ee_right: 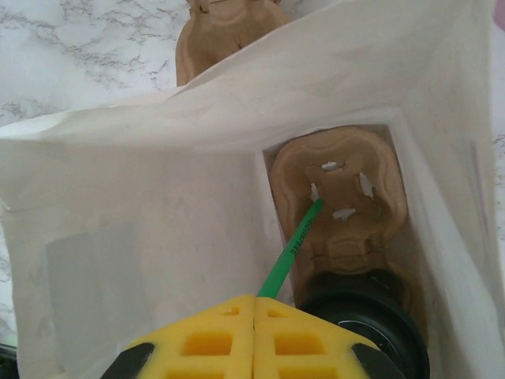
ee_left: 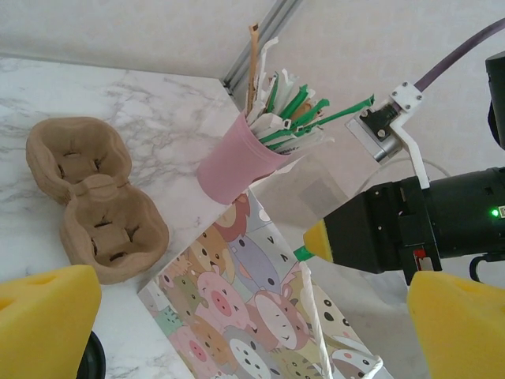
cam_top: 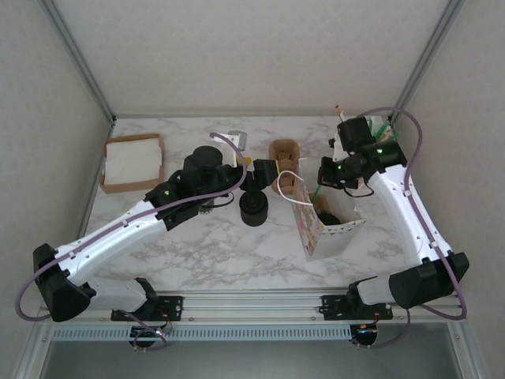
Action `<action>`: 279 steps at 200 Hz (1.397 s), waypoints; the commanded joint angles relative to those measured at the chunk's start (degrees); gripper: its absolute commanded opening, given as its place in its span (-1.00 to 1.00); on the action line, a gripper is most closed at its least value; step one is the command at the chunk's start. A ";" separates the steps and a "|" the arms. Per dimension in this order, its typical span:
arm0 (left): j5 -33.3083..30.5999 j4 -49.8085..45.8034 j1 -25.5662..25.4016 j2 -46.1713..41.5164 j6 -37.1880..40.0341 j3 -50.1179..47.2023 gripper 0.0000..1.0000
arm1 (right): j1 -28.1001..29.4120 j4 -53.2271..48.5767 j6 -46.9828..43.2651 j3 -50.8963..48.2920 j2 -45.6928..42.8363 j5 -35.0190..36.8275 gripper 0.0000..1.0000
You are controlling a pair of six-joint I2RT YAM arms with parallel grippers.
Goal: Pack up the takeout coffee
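The takeout coffee (ee_right: pixel 371 320) shows its round black lid deep inside the white paper bag (ee_right: pixel 158 213), seated in the near slot of a brown pulp carrier (ee_right: pixel 347 170). My right gripper (ee_right: pixel 254 298) hangs over the bag's mouth, shut on a green straw (ee_right: pixel 296 245). The straw's tip reaches down to the carrier's free slot. From above, the right gripper (cam_top: pixel 322 175) sits over the animal-print bag (cam_top: pixel 327 225). My left gripper (cam_top: pixel 267 170) is open just left of the bag (ee_left: pixel 260 308), its yellow fingers (ee_left: pixel 43 320) spread wide with nothing between them.
A second pulp carrier (cam_top: pixel 282 154) lies on the marble behind the bag. A pink cup of straws (ee_left: pixel 237 166) stands at the back right. A stack of black lids (cam_top: pixel 254 209) sits below the left gripper. A napkin box (cam_top: pixel 132 162) is at the far left.
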 commanded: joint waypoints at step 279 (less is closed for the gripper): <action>-10.83 -2.51 2.75 -6.92 -3.88 -1.26 0.99 | 0.33 5.80 -1.70 3.04 -19.48 -7.16 0.73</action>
